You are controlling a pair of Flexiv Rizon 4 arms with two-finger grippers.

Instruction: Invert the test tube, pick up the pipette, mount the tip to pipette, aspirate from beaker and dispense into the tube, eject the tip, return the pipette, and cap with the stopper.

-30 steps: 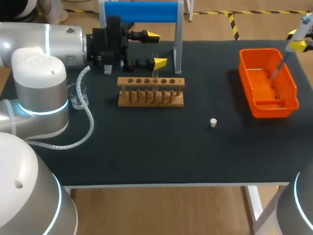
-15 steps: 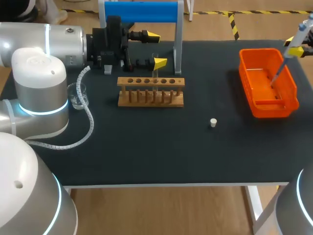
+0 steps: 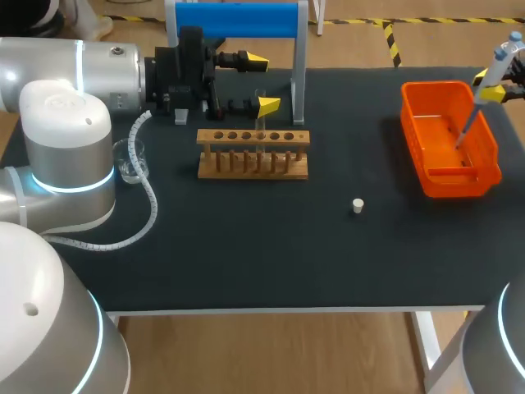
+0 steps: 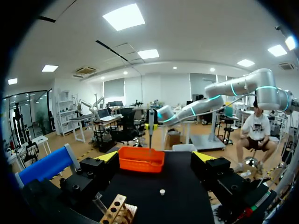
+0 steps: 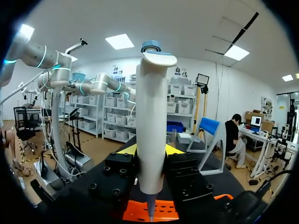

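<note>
My right gripper (image 3: 488, 84) is shut on the white pipette (image 3: 502, 56) at the table's far right. The pipette is tilted, its thin lower end hanging just over the orange bin (image 3: 447, 176). In the right wrist view the pipette (image 5: 150, 126) stands between the yellow-tipped fingers (image 5: 125, 149), above the bin (image 5: 135, 212). My left gripper (image 3: 261, 82) is open behind the wooden rack (image 3: 253, 164), level with a clear test tube (image 3: 261, 111) standing in it. The glass beaker (image 3: 130, 160) sits at the left. The white stopper (image 3: 358, 205) lies on the mat.
A blue-topped stand (image 3: 238, 20) rises at the back, just behind my left gripper. From the left wrist, the bin (image 4: 140, 158) and stopper (image 4: 162, 191) lie ahead and the rack (image 4: 117, 210) below. My left arm's cable (image 3: 148, 205) loops beside the beaker.
My right gripper has shifted a little with the pipette, bringing its thin end lower over the orange bin. The left arm has not moved.
</note>
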